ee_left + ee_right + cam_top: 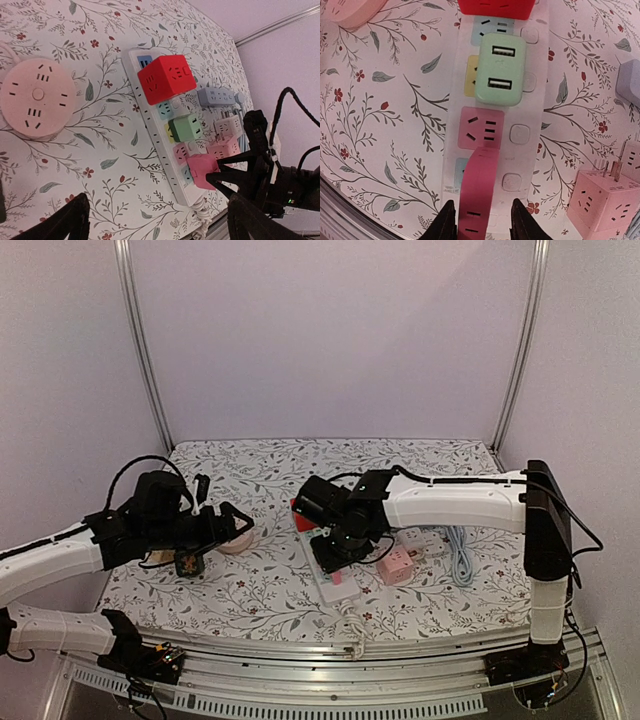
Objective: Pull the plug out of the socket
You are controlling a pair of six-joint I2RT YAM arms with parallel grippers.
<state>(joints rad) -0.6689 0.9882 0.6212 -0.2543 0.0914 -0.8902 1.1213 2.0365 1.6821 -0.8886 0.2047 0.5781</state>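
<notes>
- The desk (250, 590), under a floral cloth, carries a long white power strip (540, 110) lying flat near its middle.
- The strip serves as the holder: a red cube adapter (167, 79) sits at its far end, a green USB adapter (500, 69) is next, one pink socket lies bare, and the pink plug (477, 195) sits at the near end.
- The pink plug is the task's item. It looks like rigid, smooth, light plastic; its two flat side faces offer the best hold. The light strip will probably lift with it unless restrained.
- The right end effector (483, 207) straddles the pink plug, jaws partly apart, with narrow gaps at both sides; no firm grip is evident.
- The left end effector (157, 200) hangs wide apart, holding nothing.
</notes>
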